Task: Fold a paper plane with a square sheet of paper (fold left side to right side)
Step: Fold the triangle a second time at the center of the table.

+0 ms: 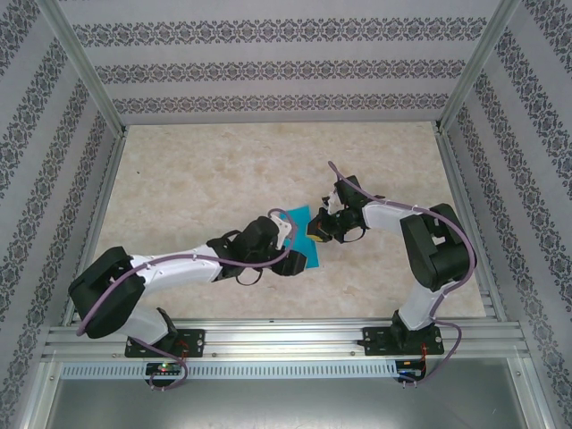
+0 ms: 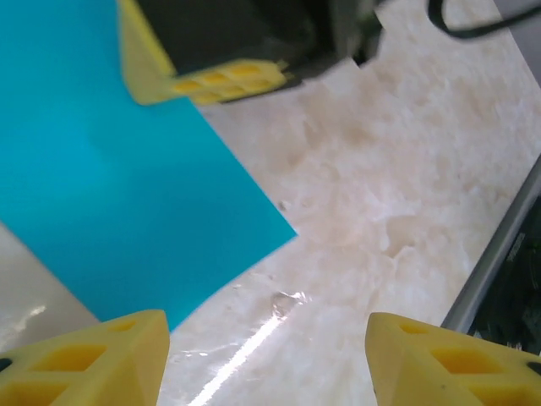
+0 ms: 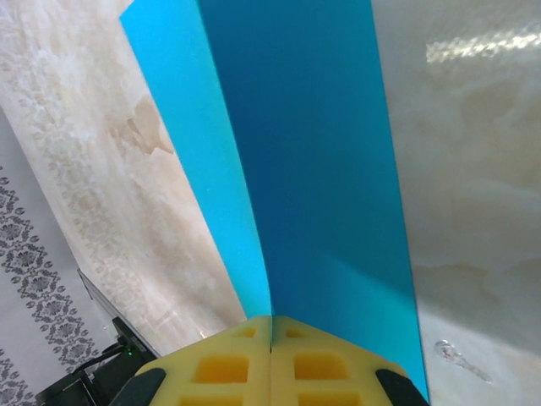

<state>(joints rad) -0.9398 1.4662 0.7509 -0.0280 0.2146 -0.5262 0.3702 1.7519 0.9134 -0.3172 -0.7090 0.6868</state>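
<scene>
The right gripper (image 3: 270, 326) has its two yellow fingers (image 3: 228, 364) pressed tight together, and they pinch the square sheet of paper (image 3: 321, 169) between them. From that pinch the blue paper runs straight away from the gripper, toward the top of the right wrist picture. It is bent into two sides there, a lighter side on the left and a darker side on the right. The two sides meet in a line that starts at the fingers and goes up. In the picture from above, the paper sits in the middle of the table (image 1: 197, 179), right between the two arms. The left gripper (image 2: 266, 355) is just beside it, with its fingers wide apart and nothing between them. In the left wrist picture the paper fills the upper left, and one corner points to the right, over the bare table. Its lower edge comes down close to the finger on the left of that picture; I cannot tell if they touch. So the right arm has the paper, and the left arm is close enough to help press the fold.
</scene>
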